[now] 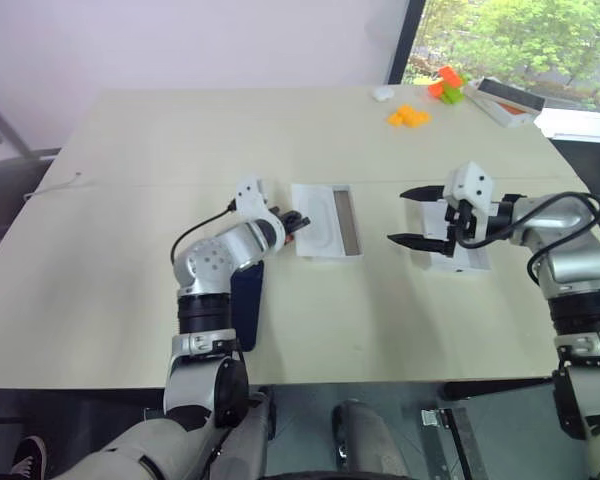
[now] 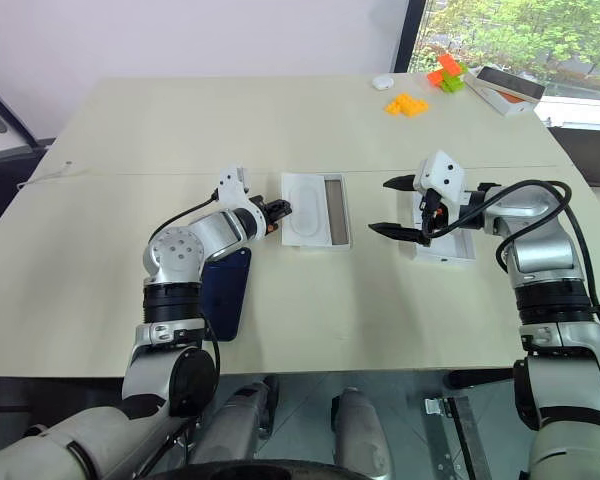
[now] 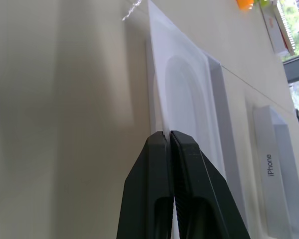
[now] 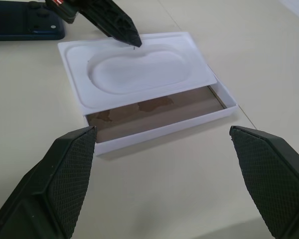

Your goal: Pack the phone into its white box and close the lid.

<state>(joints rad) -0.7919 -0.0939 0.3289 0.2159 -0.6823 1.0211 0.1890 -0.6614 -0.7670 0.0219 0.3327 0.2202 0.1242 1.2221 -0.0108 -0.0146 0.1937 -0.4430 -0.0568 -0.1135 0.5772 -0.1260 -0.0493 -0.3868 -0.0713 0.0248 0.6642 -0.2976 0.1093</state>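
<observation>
The thin moulded insert card is pinched by the left gripper over the shallow white box. The glossy dark phone lies beside it. The right gripper's textured fingers are spread wide.

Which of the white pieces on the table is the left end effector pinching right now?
The thin white insert card with the oval hollow, lying askew over the shallow white box. The left end effector is shut on its edge; the white lid lies apart.
</observation>
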